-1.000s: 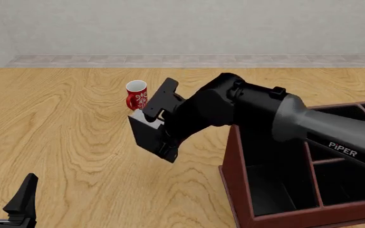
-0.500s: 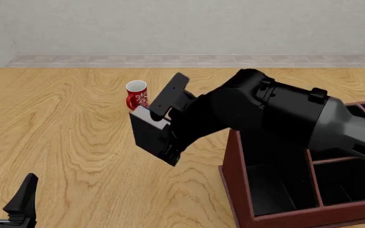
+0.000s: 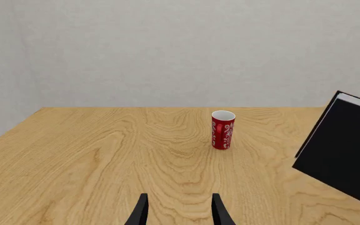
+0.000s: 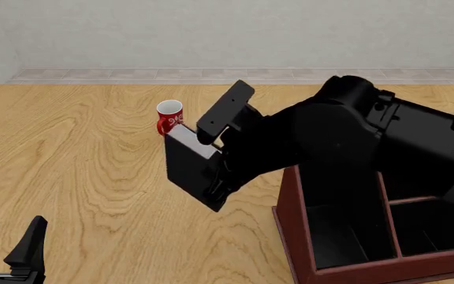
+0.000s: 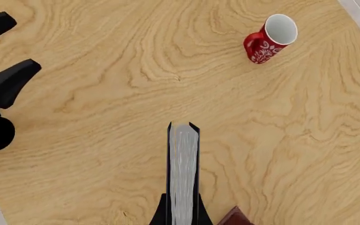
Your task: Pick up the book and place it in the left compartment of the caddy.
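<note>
Two arms are present. Left wrist view: the left claw (image 3: 178,212) stands open and empty above the table (image 3: 73,159); the book (image 3: 346,150) hangs tilted in the air, near the red mug (image 3: 222,130). Front view: the right claw (image 4: 211,163) is clamped on the book's edge, just beside the caddy (image 4: 298,236), short of the left compartment (image 4: 337,234). Right wrist view: white page edges face the camera. Judgement: thin, stiff, light; grip across both covers.

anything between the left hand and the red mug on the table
No, only bare wood runs from the left hand to the red mug, clearest in the left wrist view.
</note>
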Available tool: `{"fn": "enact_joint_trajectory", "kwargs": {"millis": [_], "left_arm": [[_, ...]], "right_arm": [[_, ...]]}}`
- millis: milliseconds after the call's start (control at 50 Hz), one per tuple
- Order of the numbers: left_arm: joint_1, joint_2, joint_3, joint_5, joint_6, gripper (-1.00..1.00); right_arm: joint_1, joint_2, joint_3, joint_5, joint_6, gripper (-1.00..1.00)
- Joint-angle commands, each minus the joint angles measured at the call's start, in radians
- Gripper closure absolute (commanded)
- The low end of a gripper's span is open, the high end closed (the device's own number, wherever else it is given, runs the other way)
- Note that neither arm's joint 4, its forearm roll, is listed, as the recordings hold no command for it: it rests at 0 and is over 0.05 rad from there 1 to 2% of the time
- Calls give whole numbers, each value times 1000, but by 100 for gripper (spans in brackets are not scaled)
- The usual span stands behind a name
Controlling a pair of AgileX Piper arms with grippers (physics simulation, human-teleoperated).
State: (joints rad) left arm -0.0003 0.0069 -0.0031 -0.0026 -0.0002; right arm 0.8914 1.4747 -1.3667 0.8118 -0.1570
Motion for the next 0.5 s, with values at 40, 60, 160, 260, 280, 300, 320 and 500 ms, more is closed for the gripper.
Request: {"fn": "enact_joint_trajectory", "kwargs": {"millis": [40,60,160,260,280,300,320,500], "left_arm": [[0,0,0,0,0,-100],[0,0,0,0,0,-100],[0,0,0,0,0,-100],[0,0,0,0,0,-100],[0,0,0,0,0,-100],[0,0,0,0,0,-100],[0,0,0,0,0,-100],[0,0,0,0,0,-100]], "right_arm": [[13,-69,12,20,72,100],[16,-75,14,21,77,100],[18,-107,34,27,89,100],[16,-135,52,33,97,100],[17,-138,54,34,98,100],[21,-153,60,38,112,100],[23,-158,63,38,117,100],[26,-217,82,61,138,100]]}}
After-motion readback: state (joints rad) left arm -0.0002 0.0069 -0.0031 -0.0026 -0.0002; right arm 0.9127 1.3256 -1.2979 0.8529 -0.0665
